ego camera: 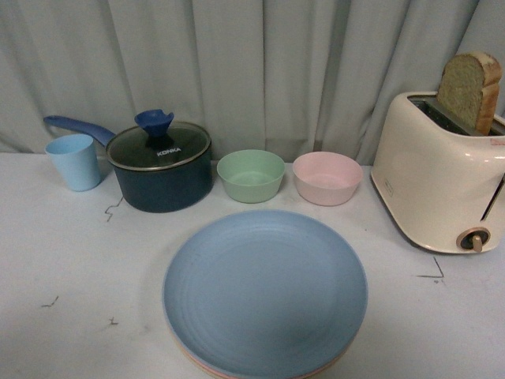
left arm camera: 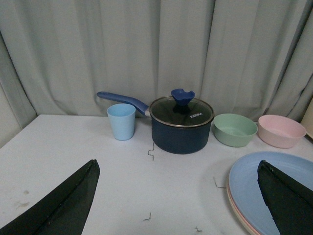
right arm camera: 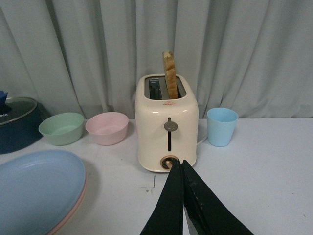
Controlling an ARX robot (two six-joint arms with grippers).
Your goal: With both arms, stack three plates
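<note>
Stacking appears complete: the blue plate (ego camera: 264, 292) tops the stack in front of the green bowl (ego camera: 251, 175). Left hand (left arm camera: 178, 196) spread, right hand (right arm camera: 183, 196) closed empty. Next: open right hand.

The white table (ego camera: 63, 268) carries stacked plates (ego camera: 265, 294), 2 bowls (ego camera: 251, 175), a pot (ego camera: 160, 166), 2 cups (ego camera: 74, 161) and a toaster (ego camera: 438, 174).

Staged kitchen tabletop: toaster (ego camera: 442, 170), saucepan (ego camera: 162, 166), bowls (ego camera: 251, 175) before grey curtain (ego camera: 252, 63).
</note>
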